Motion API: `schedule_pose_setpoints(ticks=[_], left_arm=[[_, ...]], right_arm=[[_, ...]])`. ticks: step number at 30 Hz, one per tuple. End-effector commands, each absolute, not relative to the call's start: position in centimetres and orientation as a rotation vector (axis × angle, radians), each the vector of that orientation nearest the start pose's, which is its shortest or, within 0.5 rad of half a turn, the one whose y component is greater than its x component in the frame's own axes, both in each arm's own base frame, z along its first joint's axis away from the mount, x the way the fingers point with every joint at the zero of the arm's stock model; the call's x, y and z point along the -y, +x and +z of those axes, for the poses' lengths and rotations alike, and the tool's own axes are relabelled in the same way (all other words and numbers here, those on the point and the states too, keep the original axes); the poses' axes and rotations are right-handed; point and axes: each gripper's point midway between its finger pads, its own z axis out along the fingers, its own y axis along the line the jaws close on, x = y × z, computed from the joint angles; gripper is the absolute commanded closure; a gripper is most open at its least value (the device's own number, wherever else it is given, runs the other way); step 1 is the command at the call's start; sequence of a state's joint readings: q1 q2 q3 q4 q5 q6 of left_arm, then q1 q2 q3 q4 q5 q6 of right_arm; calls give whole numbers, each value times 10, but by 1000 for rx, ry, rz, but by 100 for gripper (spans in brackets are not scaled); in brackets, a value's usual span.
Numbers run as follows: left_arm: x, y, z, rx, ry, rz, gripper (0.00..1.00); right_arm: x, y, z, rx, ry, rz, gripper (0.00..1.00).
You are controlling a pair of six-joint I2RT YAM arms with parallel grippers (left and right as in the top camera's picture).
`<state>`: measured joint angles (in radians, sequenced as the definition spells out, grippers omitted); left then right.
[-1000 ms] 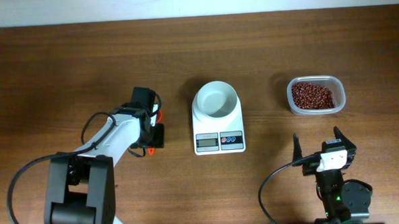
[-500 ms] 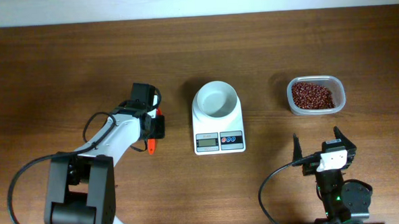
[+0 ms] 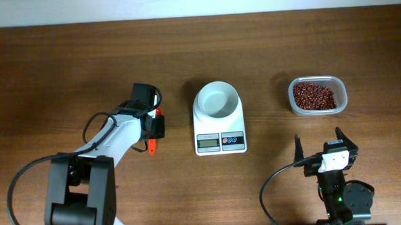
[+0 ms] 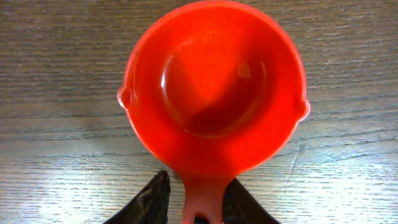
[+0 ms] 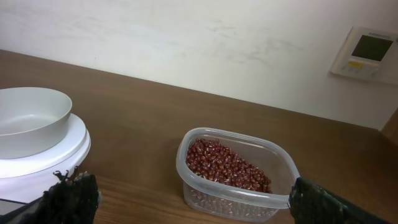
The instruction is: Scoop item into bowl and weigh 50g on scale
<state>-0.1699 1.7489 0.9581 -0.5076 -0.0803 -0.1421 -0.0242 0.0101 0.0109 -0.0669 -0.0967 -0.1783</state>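
Observation:
My left gripper [image 4: 198,202] is shut on the handle of a red scoop [image 4: 211,87], empty and held low over the table; from overhead the left gripper [image 3: 155,131] is left of the scale, with the scoop [image 3: 152,147] sticking out below it. The empty white bowl [image 3: 217,99] stands on the white scale [image 3: 220,143]. Reddish-brown beans [image 3: 314,95] fill a clear tub [image 3: 343,101] at the right. My right gripper [image 3: 317,137] is open and empty, nearer the table's front than the tub. In the right wrist view the right gripper [image 5: 193,194] faces the beans [image 5: 224,163], with the bowl [image 5: 25,121] and scale [image 5: 59,155] at the left.
The clear tub [image 5: 186,158] sits between the right fingers' line of sight and the wall. A white wall panel [image 5: 367,53] hangs behind the table. Bare wooden tabletop [image 3: 70,71] lies around the scale.
My left gripper has shifted slightly toward the far side along the red scoop, and more of the scoop shows below it. The right arm has not moved.

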Motion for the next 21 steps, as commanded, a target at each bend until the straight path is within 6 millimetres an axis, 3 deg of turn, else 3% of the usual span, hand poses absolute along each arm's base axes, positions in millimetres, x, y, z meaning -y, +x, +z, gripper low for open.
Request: schedule_pose_setpoints(ticks=[1, 6, 9, 12, 15, 18, 21], left_arm=[[43, 342, 1, -2870, 18, 70, 83], [44, 348, 9, -2848, 14, 63, 89], [43, 355, 42, -2803, -185, 12, 94], [57, 360, 79, -2763, -267, -219, 100], [81, 365, 128, -2657, -262, -664, 100], [90, 356, 142, -2643, -513, -953, 100], [95, 350, 143, -2660, -569, -1015, 100]], right_arm=[[-11, 246, 158, -1630, -189, -65, 1], [-11, 246, 158, -1630, -189, -65, 1], [-11, 246, 158, -1630, -189, -65, 1], [-11, 246, 158, -1630, -188, -65, 1], [-11, 246, 158, -1630, -189, -65, 1], [-11, 246, 158, -1630, -189, -65, 1], [-11, 246, 158, -1630, -189, -65, 1]])
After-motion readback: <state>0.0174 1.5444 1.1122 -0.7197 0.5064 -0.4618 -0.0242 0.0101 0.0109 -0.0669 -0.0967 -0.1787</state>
